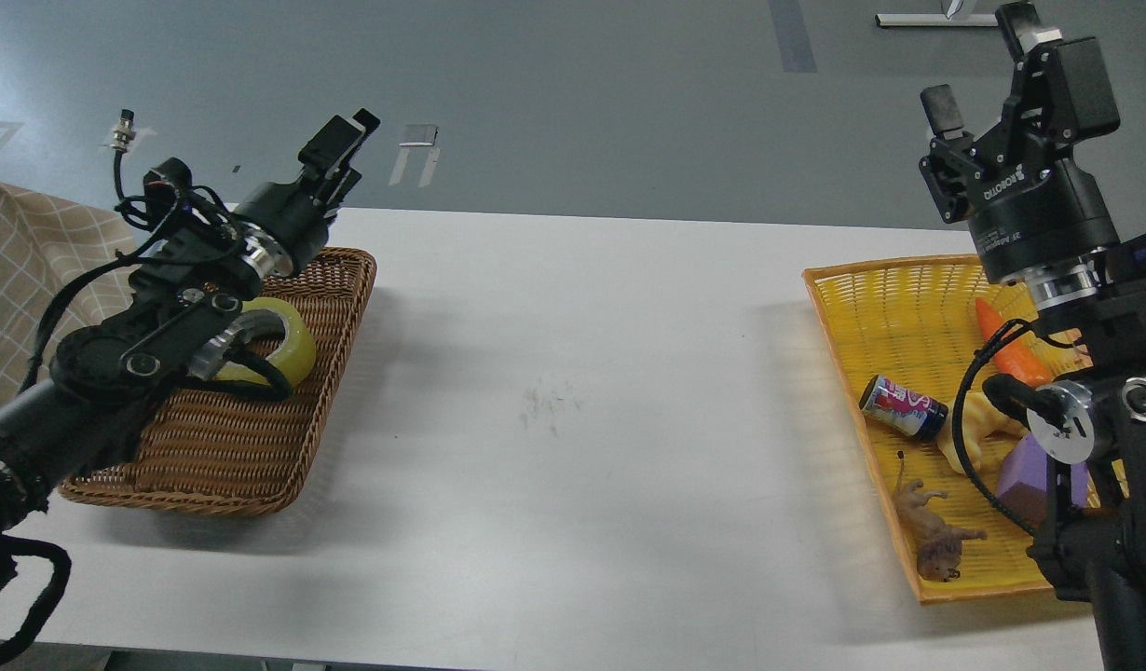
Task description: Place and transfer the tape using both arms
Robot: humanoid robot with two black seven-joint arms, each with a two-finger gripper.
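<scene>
Tape [289, 340] lies in the brown basket [247, 447] at frame left, partly behind the left arm. Left gripper [345, 140], upper left: fingers indistinguishable. Right gripper [988, 79], upper right, fingers apart, empty.

The only wording that reads clearly is "ROBOTIQ", printed in white on the black body of the right gripper [988, 79], where it appears upside down. Some smaller white print sits beside that brand name, too fine to make out. The drink can [903, 407] lying in the yellow basket [871, 308] carries pink and white lettering on blue, but it cannot be read.
</scene>
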